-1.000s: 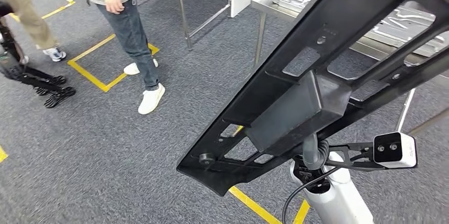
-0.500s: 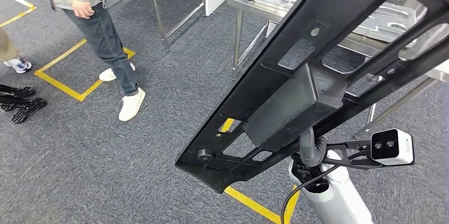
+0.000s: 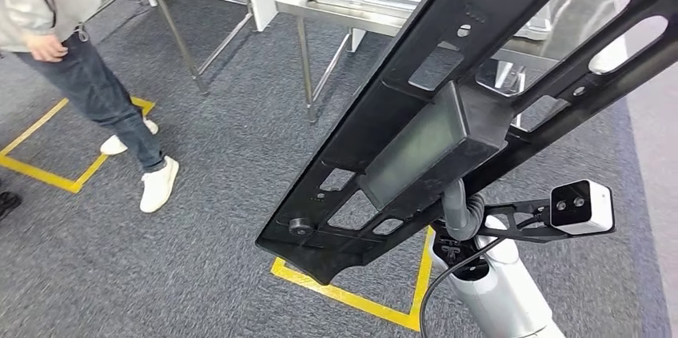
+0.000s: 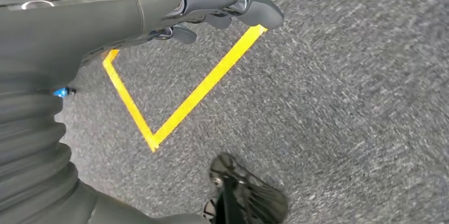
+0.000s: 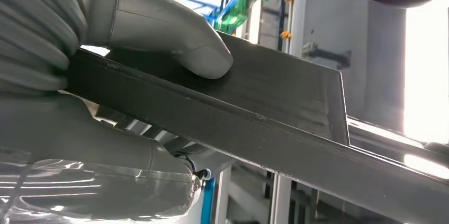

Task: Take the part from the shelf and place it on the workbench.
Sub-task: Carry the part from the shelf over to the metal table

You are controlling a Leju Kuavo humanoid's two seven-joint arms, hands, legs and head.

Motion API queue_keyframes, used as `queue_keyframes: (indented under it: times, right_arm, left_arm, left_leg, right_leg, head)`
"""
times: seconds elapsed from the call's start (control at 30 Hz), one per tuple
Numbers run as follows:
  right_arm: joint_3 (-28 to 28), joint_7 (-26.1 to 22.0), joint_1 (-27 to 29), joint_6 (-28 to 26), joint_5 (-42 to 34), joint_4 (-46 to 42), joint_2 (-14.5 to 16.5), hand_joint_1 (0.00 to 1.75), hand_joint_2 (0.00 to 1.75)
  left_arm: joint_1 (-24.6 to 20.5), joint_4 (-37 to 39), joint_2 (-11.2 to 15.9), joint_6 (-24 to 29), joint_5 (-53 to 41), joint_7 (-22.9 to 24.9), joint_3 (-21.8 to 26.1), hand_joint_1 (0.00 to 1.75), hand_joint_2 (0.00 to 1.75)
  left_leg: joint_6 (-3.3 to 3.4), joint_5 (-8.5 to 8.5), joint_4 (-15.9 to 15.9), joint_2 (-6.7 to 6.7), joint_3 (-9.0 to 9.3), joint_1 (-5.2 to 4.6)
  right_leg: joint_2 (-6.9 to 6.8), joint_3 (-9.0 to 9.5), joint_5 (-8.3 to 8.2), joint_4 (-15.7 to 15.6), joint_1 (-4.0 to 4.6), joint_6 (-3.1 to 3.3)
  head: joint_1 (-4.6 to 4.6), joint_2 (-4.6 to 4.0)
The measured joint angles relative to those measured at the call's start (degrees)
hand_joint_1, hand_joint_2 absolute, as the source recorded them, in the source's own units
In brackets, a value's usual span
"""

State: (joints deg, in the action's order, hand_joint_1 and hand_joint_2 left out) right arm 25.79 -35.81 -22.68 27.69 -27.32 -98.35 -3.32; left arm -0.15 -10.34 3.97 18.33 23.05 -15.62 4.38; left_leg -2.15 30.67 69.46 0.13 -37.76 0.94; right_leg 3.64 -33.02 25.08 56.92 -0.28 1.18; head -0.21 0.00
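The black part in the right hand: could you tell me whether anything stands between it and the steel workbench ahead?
Nothing visible does. The black part, gripped by the right hand, already reaches towards the workbench. The person stands off to the left, out of the way.

Part (image 3: 448, 122): long black moulded frame with cut-out openings, a boxy raised block at mid-length and a round stud near its lower end. Held tilted, aloft over grey carpet, steel workbench (image 3: 352, 4) beyond.
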Motion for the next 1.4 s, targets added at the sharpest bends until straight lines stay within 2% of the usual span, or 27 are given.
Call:
queue_keyframes:
  times: [0.07, 0.13, 0.2, 0.23, 0.3, 0.37, 0.4, 0.43, 0.47, 0.5, 0.53, 0.6, 0.63, 0.67, 0.73, 0.8, 0.87, 0.9, 0.93, 0.97, 1.0, 1.07, 1.13, 1.23, 1.3, 1.33, 1.4]
  right_arm:
    - [0.00, 0.00, -0.02, 0.06, -0.09, 0.09, 0.00, 1.75, 1.75]
    - [0.03, -0.01, -0.03, 0.08, -0.12, 0.13, 0.01, 1.75, 1.75]
    - [0.07, 0.01, -0.02, 0.09, -0.13, 0.14, 0.01, 1.75, 1.75]
    - [0.07, 0.01, 0.00, 0.09, -0.14, 0.14, 0.00, 1.75, 1.75]
    - [0.07, 0.01, -0.11, 0.09, -0.14, 0.17, -0.02, 1.75, 1.75]
    - [0.09, 0.00, -0.16, 0.09, -0.14, 0.25, -0.03, 1.75, 1.75]
    - [0.10, 0.00, -0.07, 0.09, -0.14, 0.31, -0.04, 1.75, 1.75]
    - [0.11, 0.00, 0.09, 0.10, -0.14, 0.37, -0.05, 1.75, 1.75]
    - [0.11, 0.01, 0.24, 0.14, -0.14, 0.41, -0.07, 1.75, 1.75]
    - [0.11, 0.01, 0.35, 0.20, -0.14, 0.43, -0.08, 1.75, 1.75]
    - [0.11, 0.01, 0.42, 0.25, -0.13, 0.41, -0.09, 1.75, 1.75]
    - [0.12, 0.01, 0.45, 0.32, -0.11, 0.27, -0.08, 1.75, 1.75]
    - [0.12, 0.01, 0.49, 0.33, -0.10, 0.18, -0.08, 1.75, 1.75]
    - [0.13, 0.01, 0.59, 0.34, -0.09, 0.10, -0.08, 1.75, 1.75]
    - [0.13, 0.05, 0.88, 0.34, 0.05, -0.02, -0.09, 1.75, 1.75]
    - [0.12, 0.10, 1.07, 0.26, 0.52, -0.21, -0.07, 1.75, 1.75]
    - [0.10, 0.07, 1.24, 0.04, 1.50, -0.32, -0.03, 1.75, 1.75]
    - [0.11, 0.02, 1.41, -0.05, 2.08, -0.33, -0.01, 1.75, 1.75]
    - [0.11, -0.05, 1.62, -0.09, 2.58, -0.32, 0.00, 1.75, 1.75]
    - [0.11, -0.14, 1.78, -0.08, 2.92, -0.32, 0.00, 1.75, 1.75]
    - [0.10, -0.23, 1.89, -0.08, 3.08, -0.34, 0.00, 1.75, 1.75]
    - [0.09, -0.42, 1.94, -0.09, 3.21, -0.39, 0.00, 1.75, 1.75]
    - [0.09, -0.53, 1.97, -0.21, 3.45, -0.46, 0.01, 1.75, 1.75]
    - [0.08, -0.58, 2.18, -0.40, 3.84, -0.60, 0.02, 1.75, 1.75]
    - [0.04, -0.68, 2.28, -0.44, 3.96, -0.79, 0.02, 1.75, 1.75]
    - [0.02, -0.75, 2.35, -0.44, 4.05, -0.89, 0.02, 1.75, 1.75]
    - [-0.01, -0.85, 2.67, -0.43, 4.36, -0.97, 0.02, 1.75, 1.75]
  left_arm:
    - [0.08, 0.01, 0.05, 0.02, 0.12, -0.01, 0.03, 0.00, 1.75]
    - [0.03, 0.02, 0.09, 0.01, 0.23, -0.07, 0.04, 0.00, 1.75]
    - [-0.18, 0.02, 0.09, -0.02, 0.27, -0.11, 0.04, 0.00, 1.75]
    - [-0.26, 0.02, 0.06, -0.04, 0.27, -0.13, 0.04, 0.00, 1.75]
    - [-0.22, 0.02, -0.01, -0.11, 0.28, -0.20, 0.05, 0.00, 1.75]
    - [-0.02, 0.02, -0.06, -0.16, 0.32, -0.29, 0.07, 0.00, 1.75]
    - [0.08, 0.02, -0.07, -0.16, 0.34, -0.32, 0.07, 0.00, 1.75]
    - [0.13, 0.02, -0.08, -0.16, 0.36, -0.34, 0.08, 0.00, 1.75]
    - [0.13, 0.02, -0.09, -0.17, 0.36, -0.34, 0.09, 0.00, 1.75]
    - [0.09, 0.02, -0.11, -0.19, 0.36, -0.34, 0.09, 0.00, 1.75]
    - [0.03, 0.02, -0.15, -0.20, 0.36, -0.34, 0.09, 0.00, 1.75]
    - [-0.03, 0.02, -0.26, -0.24, 0.36, -0.34, 0.08, 0.00, 1.75]
    - [-0.05, 0.02, -0.31, -0.25, 0.36, -0.34, 0.08, 0.00, 1.75]
    - [-0.10, 0.02, -0.33, -0.27, 0.33, -0.34, 0.08, 0.00, 1.75]
    - [-0.25, 0.02, -0.34, -0.32, 0.24, -0.34, 0.08, 0.00, 1.75]
    - [-0.25, 0.02, -0.38, -0.41, 0.11, -0.34, 0.07, 0.00, 1.75]
    - [-0.13, 0.02, -0.38, -0.54, -0.02, -0.32, 0.07, 0.00, 1.75]
    - [-0.08, 0.02, -0.35, -0.63, -0.05, -0.28, 0.07, 0.00, 1.75]
    - [-0.06, 0.02, -0.34, -0.73, -0.09, -0.24, 0.07, 0.00, 1.75]
    - [-0.05, 0.02, -0.33, -0.85, -0.10, -0.20, 0.07, 0.00, 1.75]
    - [-0.03, 0.02, -0.33, -0.94, -0.10, -0.16, 0.07, 0.00, 1.75]
    - [0.00, 0.02, -0.26, -1.08, -0.13, -0.13, 0.08, 0.00, 1.75]
    - [-0.06, 0.02, -0.15, -1.17, -0.21, -0.08, 0.08, 0.00, 1.75]
    - [-0.32, 0.02, -0.06, -1.32, -0.47, -0.04, 0.08, 0.00, 1.75]
    - [-0.33, 0.02, -0.05, -1.38, -0.59, -0.07, 0.07, 0.00, 1.75]
    - [-0.29, 0.02, -0.06, -1.39, -0.63, -0.10, 0.07, 0.00, 1.75]
    - [-0.19, 0.02, -0.06, -1.39, -0.68, -0.16, 0.07, 0.00, 1.75]
  left_leg:
    - [0.41, -3.71, -7.93, -2.08, 3.25, 0.12]
    - [0.91, -4.52, -11.56, -3.52, 4.72, 0.09]
    - [1.54, -4.47, -11.82, -2.81, 4.94, -0.04]
    - [1.90, -4.59, -12.06, -2.22, 5.11, 0.02]
    - [2.54, -4.88, -12.62, -0.99, 5.39, 0.26]
    - [2.87, -4.89, -12.74, 0.24, 5.43, 0.19]
    - [2.92, -4.85, -12.73, 0.85, 5.42, 0.15]
    - [2.92, -4.78, -12.71, 1.48, 5.44, 0.13]
    - [2.88, -4.70, -12.69, 2.07, 5.49, 0.13]
    - [2.81, -4.59, -12.67, 2.63, 5.60, 0.13]
    - [2.67, -4.44, -12.63, 3.13, 5.77, 0.11]
    - [2.20, -4.03, -12.49, 4.05, 6.12, -0.15]
    - [1.88, -3.85, -12.44, 4.46, 6.27, -0.28]
    - [1.55, -3.69, -12.44, 4.92, 6.39, -0.40]
    - [0.86, -3.41, -12.47, 5.60, 6.68, -0.31]
    - [0.23, -1.68, -10.16, 3.90, 5.94, -0.10]
    - [-0.12, 1.98, -3.23, 1.27, 2.73, 0.02]
    - [-0.20, 3.58, 0.82, 0.73, 0.66, 0.02]
    - [-0.23, 4.32, 3.74, 0.49, -0.96, 0.01]
    - [-0.17, 3.89, 4.63, 0.41, -1.65, 0.01]
    - [-0.02, 2.30, 3.03, 0.39, -1.16, 0.01]
    - [0.58, -2.10, -4.97, 0.12, 2.26, -0.07]
    - [1.26, -4.28, -10.99, -0.24, 4.89, -0.27]
    - [2.11, -4.50, -12.29, -0.22, 5.37, -0.43]
    - [2.76, -4.86, -12.84, 0.05, 5.68, -0.19]
    - [2.99, -4.99, -13.05, 0.22, 5.77, -0.06]
    - [3.19, -4.99, -13.05, 0.43, 5.66, -0.08]
  right_leg:
    - [1.32, -0.14, 0.24, 0.42, 0.01, -0.32]
    - [2.35, -0.53, 0.27, 0.64, -0.04, -0.90]
    - [3.32, -0.80, 0.11, 0.53, -0.19, -1.66]
    - [3.16, -0.89, 0.24, 0.69, -0.20, -1.96]
    - [0.91, -2.33, 2.13, 3.70, 0.01, -2.42]
    - [-2.02, -6.08, 5.86, 11.28, 0.00, -2.69]
    - [-2.70, -8.09, 7.28, 15.18, -0.08, -2.80]
    - [-3.04, -9.37, 7.71, 17.52, -0.16, -2.86]
    - [-3.26, -9.52, 7.04, 17.64, -0.22, -2.87]
    - [-3.50, -8.43, 5.39, 15.35, -0.26, -2.81]
    - [-4.21, -6.29, 3.27, 11.18, -0.23, -2.64]
    - [-6.25, -2.23, 0.50, 3.18, 0.18, -2.05]
    - [-6.88, -1.18, 0.01, 1.03, 0.40, -1.71]
    - [-6.87, -0.96, 0.06, 0.37, 0.57, -1.41]
    - [-5.61, -0.94, -0.14, 0.21, 0.47, -0.80]
    - [-4.61, -0.68, -0.42, -0.19, 0.19, -0.12]
    - [-3.89, -0.58, -0.51, -0.32, 0.11, 0.33]
    - [-3.53, -0.60, -0.49, -0.29, 0.17, 0.45]
    - [-3.13, -0.60, -0.46, -0.24, 0.25, 0.51]
    - [-2.73, -0.58, -0.41, -0.16, 0.32, 0.54]
    - [-2.36, -0.50, -0.34, -0.07, 0.38, 0.52]
    - [-1.75, -0.26, -0.13, 0.10, 0.51, 0.36]
    - [-1.41, -0.19, 0.05, 0.25, 0.72, -0.05]
    - [-1.36, -0.27, 0.17, 0.32, 0.64, -0.98]
    - [-1.97, -0.95, 1.48, 2.02, 0.55, -1.62]
    - [-2.36, -2.10, 3.03, 4.56, 0.45, -1.90]
    - [-2.84, -5.90, 6.83, 12.41, 0.11, -2.43]
  head:
    - [0.02, -0.01]
    - [0.04, -0.01]
    - [0.04, 0.00]
    - [0.02, 0.00]
    - [0.31, 0.00]
    - [0.67, 0.00]
    - [0.72, 0.00]
    - [0.73, 0.00]
    - [0.73, 0.00]
    - [0.73, 0.00]
    - [0.73, 0.00]
    - [0.70, -0.01]
    - [0.70, -0.01]
    - [0.67, -0.01]
    - [0.68, 0.00]
    - [0.43, 0.00]
    - [0.04, 0.00]
    - [-0.07, 0.00]
    - [-0.10, 0.00]
    - [-0.11, 0.00]
    - [-0.13, 0.00]
    - [-0.13, 0.00]
    - [-0.10, 0.00]
    - [-0.09, 0.00]
    - [0.03, 0.00]
    - [0.12, 0.00]
    - [0.28, 0.00]
